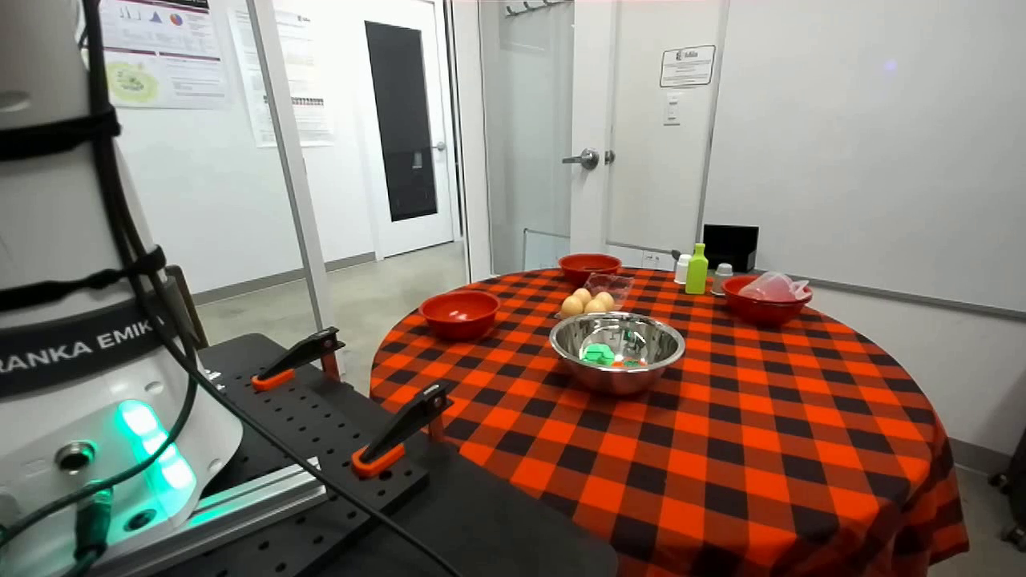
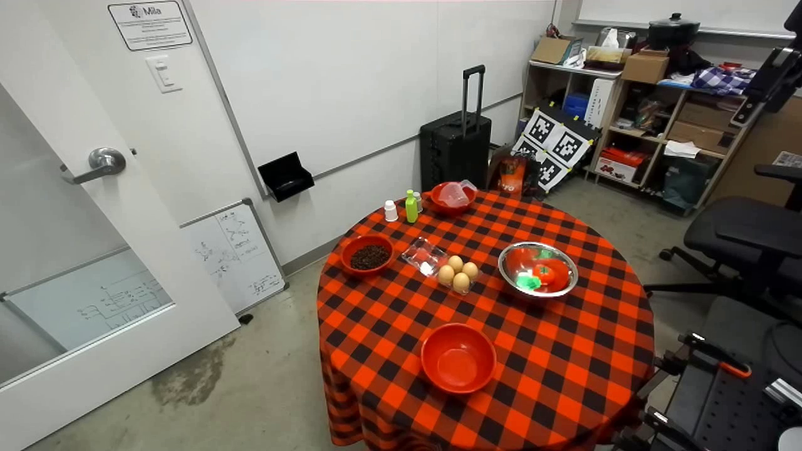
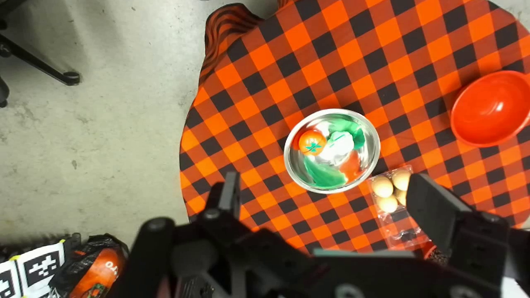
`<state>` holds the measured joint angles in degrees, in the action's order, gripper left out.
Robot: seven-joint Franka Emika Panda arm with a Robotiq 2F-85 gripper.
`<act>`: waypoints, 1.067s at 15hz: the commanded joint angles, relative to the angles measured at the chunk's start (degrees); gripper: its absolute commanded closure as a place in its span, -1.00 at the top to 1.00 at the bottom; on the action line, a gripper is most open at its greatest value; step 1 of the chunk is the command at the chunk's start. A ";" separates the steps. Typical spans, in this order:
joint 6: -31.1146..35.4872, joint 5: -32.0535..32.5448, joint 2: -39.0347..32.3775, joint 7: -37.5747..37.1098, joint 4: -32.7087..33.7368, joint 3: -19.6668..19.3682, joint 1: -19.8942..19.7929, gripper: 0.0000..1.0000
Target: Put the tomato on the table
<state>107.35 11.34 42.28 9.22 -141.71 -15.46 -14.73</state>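
The tomato (image 3: pixel 312 142) is round and orange-red with a green star-shaped top. It lies inside the shiny metal bowl (image 3: pixel 290 169), beside green and pale toy vegetables. In an exterior view the tomato (image 2: pixel 544 274) shows inside the metal bowl (image 2: pixel 509 287). In an exterior view the near wall of the metal bowl (image 1: pixel 616 381) mostly hides what it holds. The bowl stands on the table (image 1: pixel 769 449), which has a red and black checked cloth. My gripper (image 3: pixel 325 180) is open and empty, high above the table, apart from the bowl and tomato.
Eggs in a clear carton (image 2: pixel 460 282) lie beside the metal bowl. Red bowls stand around it: a plain one (image 2: pixel 458 360), one with dark beans (image 2: pixel 346 258) and one with a clear item (image 2: pixel 460 210). A green bottle (image 2: pixel 411 208) and white containers (image 2: pixel 391 212) stand at the edge.
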 commanded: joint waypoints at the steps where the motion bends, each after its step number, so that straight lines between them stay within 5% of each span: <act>1: -0.17 0.06 -0.03 -0.06 0.16 -0.10 0.15 1.00; 7: 0.05 0.10 -2.24 -0.95 0.51 0.33 0.37 1.00; 16: 9.55 -3.49 -16.95 -5.77 -1.03 1.28 2.10 1.00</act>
<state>113.51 9.71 30.88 5.12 -143.18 -15.04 -13.34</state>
